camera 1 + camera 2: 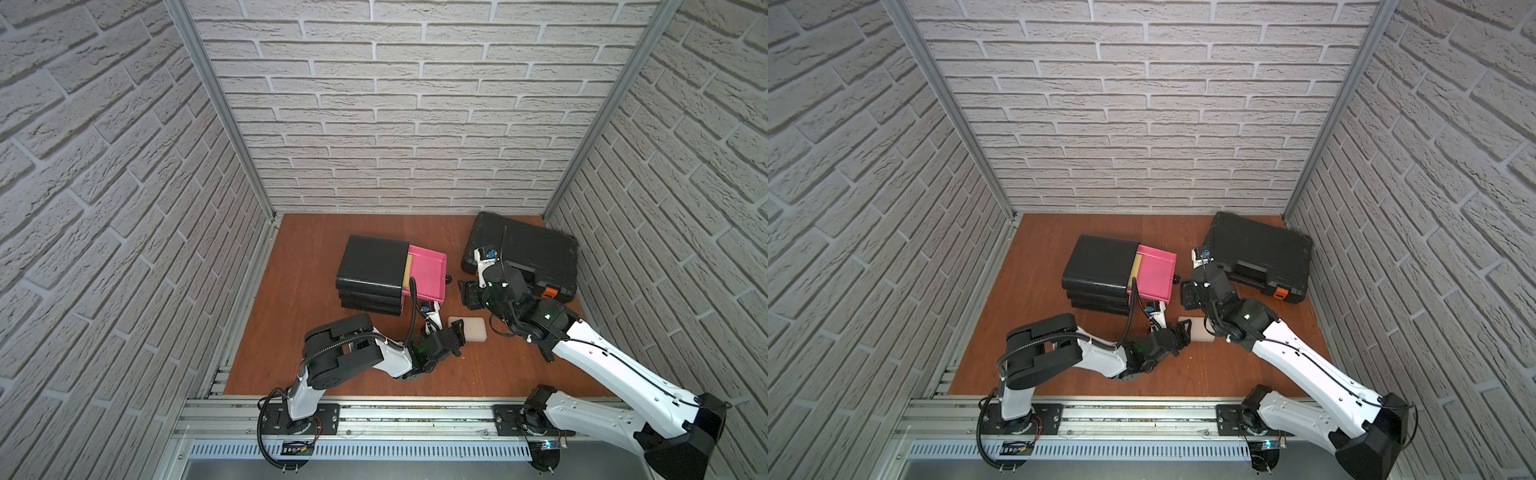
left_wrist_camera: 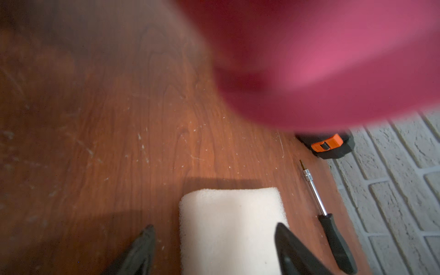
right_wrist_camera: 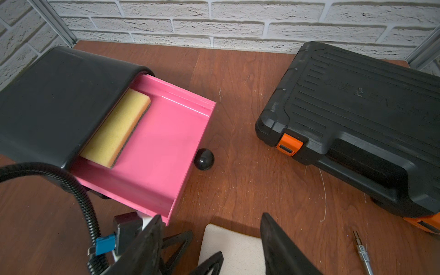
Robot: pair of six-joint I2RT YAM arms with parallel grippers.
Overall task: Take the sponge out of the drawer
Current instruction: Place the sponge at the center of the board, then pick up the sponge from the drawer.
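Sponge [image 2: 229, 228] cream-white, rectangular, rounded corners, flat on table [image 2: 119, 142]

Glossy plastic drawer [image 3: 162, 152]; white sponge [image 2: 228, 228] porous foam; scratched wood-grain table [image 2: 119, 142].

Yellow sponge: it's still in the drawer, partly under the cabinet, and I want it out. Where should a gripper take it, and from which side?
Probably the exposed strip of the yellow sponge, jaws on its two short ends, coming down from above into the open drawer. It lies flat on the floor, and the cabinet covers its rear long edge.
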